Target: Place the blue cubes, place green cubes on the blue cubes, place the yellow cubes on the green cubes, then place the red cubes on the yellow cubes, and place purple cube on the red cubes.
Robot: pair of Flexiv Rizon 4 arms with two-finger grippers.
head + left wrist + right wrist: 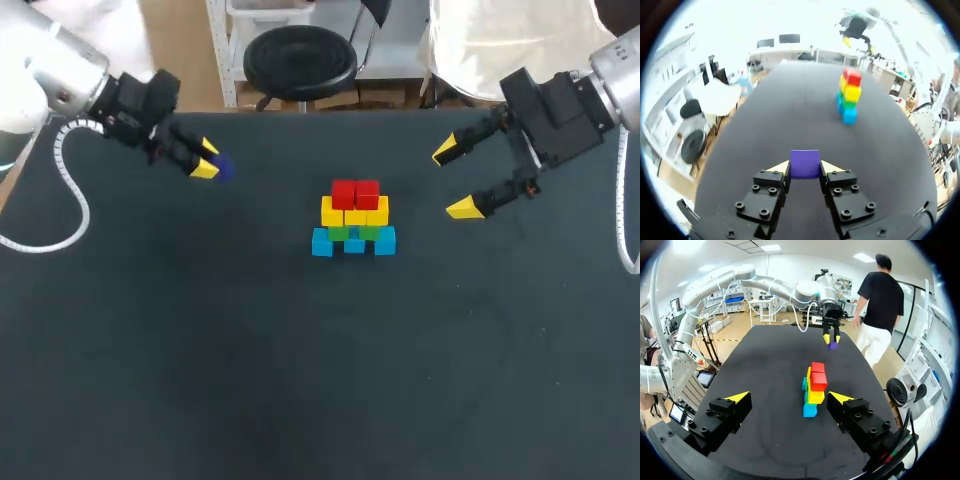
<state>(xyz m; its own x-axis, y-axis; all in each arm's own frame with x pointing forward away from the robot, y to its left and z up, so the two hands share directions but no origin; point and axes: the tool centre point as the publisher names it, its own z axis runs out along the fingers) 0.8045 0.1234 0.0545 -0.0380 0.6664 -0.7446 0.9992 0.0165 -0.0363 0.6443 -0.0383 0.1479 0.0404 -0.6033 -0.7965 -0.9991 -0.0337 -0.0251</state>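
Purple cube (805, 164) clamped in left gripper (205, 159), left of stack (354, 220); right gripper (455, 178) spread wide, empty, opposite side.

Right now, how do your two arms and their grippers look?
My left arm and right arm are silver-grey tubes ending in black wrist blocks. A white coiled cable hangs beside the left arm. The left gripper and right gripper each have two black, bolted fingers with pointed yellow tips.
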